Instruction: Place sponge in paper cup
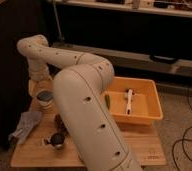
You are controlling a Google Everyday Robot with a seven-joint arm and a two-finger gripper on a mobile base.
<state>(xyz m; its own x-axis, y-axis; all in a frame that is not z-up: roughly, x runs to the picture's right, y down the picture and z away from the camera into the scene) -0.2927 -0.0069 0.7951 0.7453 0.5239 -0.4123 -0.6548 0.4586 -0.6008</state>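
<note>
A white paper cup (pixel 45 103) stands on the left part of the wooden table (pixel 139 146). A blue-grey sponge (pixel 45 95) sits at the cup's mouth. My gripper (pixel 37 86) is at the end of the white arm (pixel 84 115), just above and behind the cup, close to the sponge. The arm's big forearm fills the middle of the view and hides part of the table.
An orange bin (pixel 151 112) stands at the right with a white utensil (pixel 129 100) and a green item (pixel 107 101) in it. A grey cloth (pixel 25 125) and a dark round object (pixel 56 140) lie in front of the cup. Cables run over the floor at the right.
</note>
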